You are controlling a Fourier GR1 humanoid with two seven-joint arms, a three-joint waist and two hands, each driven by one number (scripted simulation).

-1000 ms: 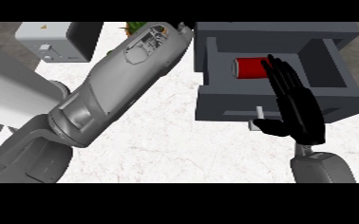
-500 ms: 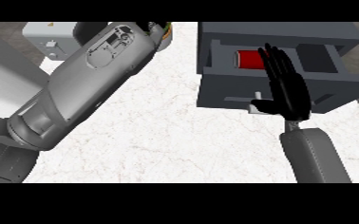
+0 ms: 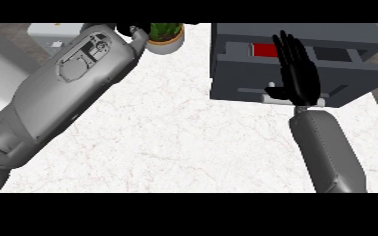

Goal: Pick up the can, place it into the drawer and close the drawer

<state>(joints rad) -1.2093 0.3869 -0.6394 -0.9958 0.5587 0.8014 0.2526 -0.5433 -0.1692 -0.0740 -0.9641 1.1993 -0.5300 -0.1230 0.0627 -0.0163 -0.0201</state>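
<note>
Though not yet shut, noted grey box-shaped drawer (image 3: 244, 82) holding red cylindrical can (image 3: 264, 50) inside; black right hand (image 3: 299, 77) laid flat against its front, fingers straight, grasping nothing, presumably for pushing closed.

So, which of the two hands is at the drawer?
The right hand, flat with straight fingers over the drawer's front, near the red can; the left hand is by the potted plant.

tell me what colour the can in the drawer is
Red. The can shows best in the head view.
</note>
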